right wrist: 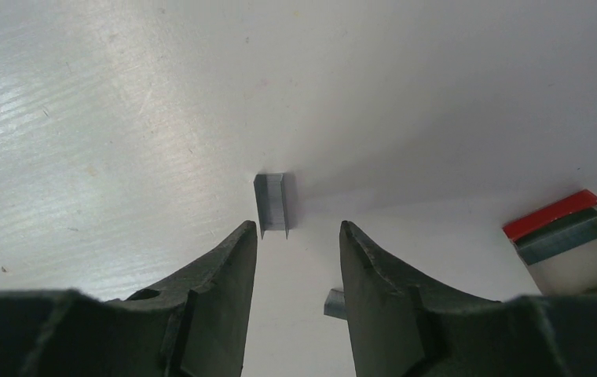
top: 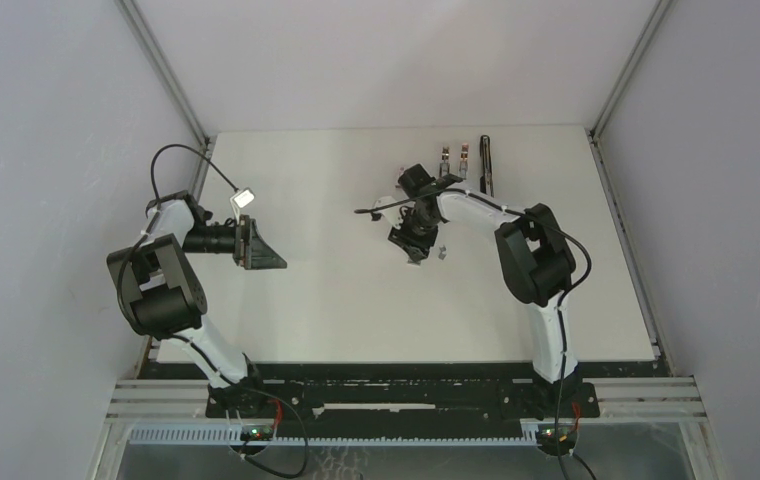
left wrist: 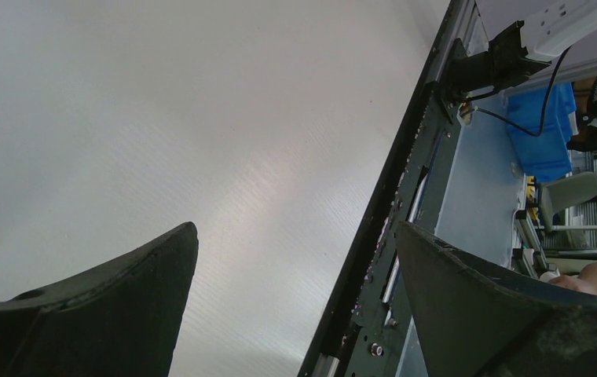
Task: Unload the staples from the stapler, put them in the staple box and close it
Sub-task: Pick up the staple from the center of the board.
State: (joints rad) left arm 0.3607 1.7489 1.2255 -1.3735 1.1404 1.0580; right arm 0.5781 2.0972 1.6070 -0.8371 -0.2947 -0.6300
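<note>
Right gripper [right wrist: 297, 229] low over the table's middle, jaws partly apart, nothing between them. Short silvery-grey strip of staples [right wrist: 272, 206] lies just beyond its tips, likely lined up for a pinch. Slim black desk stapler [top: 486, 165] lies by the far edge. Left gripper [left wrist: 295, 229] gapes wide near the left edge, seemingly parked clear.

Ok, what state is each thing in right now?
Left gripper: wide open, empty.
Right gripper: partly open, empty.
Staple strip: loose on the table, just beyond the right gripper's tips.
Stapler: lying at the table's far edge, untouched.
Small box: on the table, untouched.
</note>
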